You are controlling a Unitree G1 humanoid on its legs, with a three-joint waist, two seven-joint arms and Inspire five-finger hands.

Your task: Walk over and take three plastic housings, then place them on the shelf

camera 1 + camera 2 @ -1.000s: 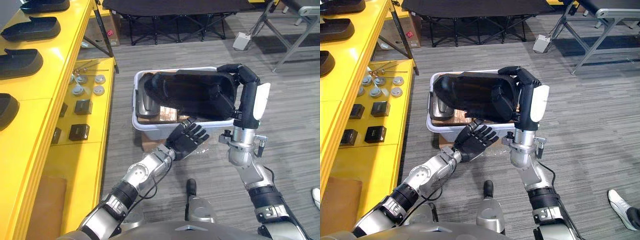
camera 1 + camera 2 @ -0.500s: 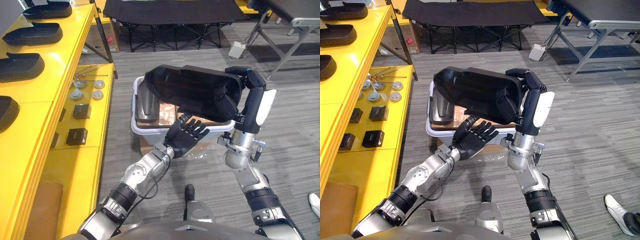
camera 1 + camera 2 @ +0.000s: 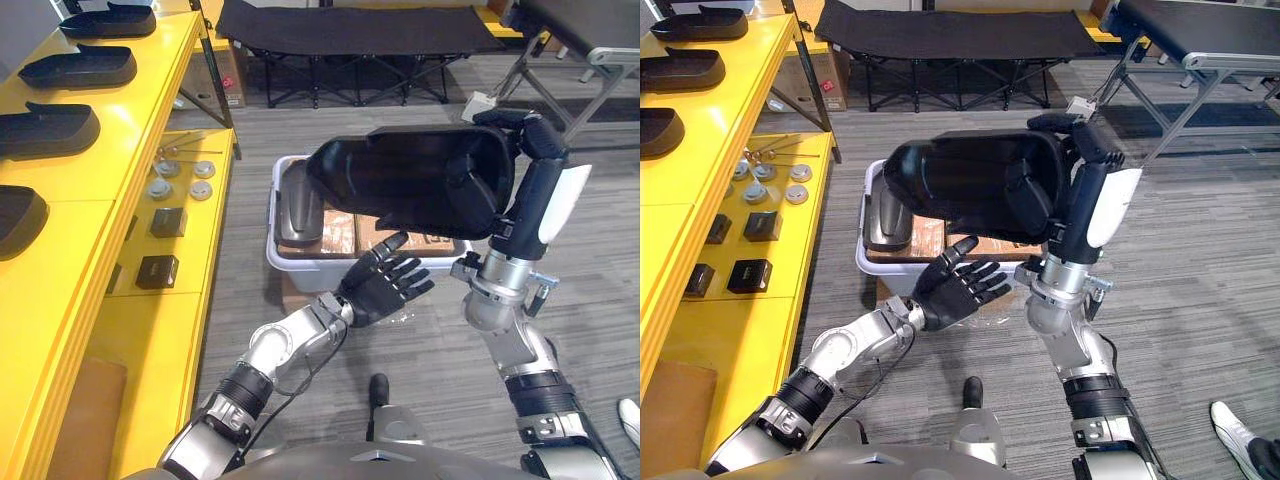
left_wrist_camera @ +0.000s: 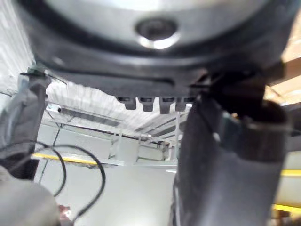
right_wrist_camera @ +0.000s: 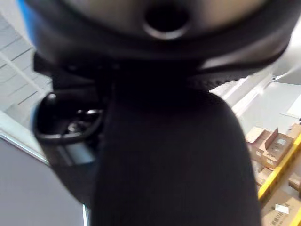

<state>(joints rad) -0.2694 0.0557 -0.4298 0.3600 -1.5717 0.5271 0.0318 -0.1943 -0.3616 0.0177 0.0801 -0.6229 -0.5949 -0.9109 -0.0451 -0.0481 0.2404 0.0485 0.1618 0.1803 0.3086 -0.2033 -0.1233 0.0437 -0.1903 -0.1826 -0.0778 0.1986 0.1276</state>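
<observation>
Plastic housing [image 3: 410, 185] held above the bin [image 3: 300, 268], right hand [image 3: 538, 165] curled round it (left hand [image 3: 385, 290] open beneath). Placing on the yellow shelf [image 3: 60, 260] not yet done.

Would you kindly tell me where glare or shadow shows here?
Left eye view: sheen on the yellow shelf; the hollow of the black housing, held by the right robot hand, lies in shadow. Left wrist view: the left robot hand stands dark against a bright background.
</observation>
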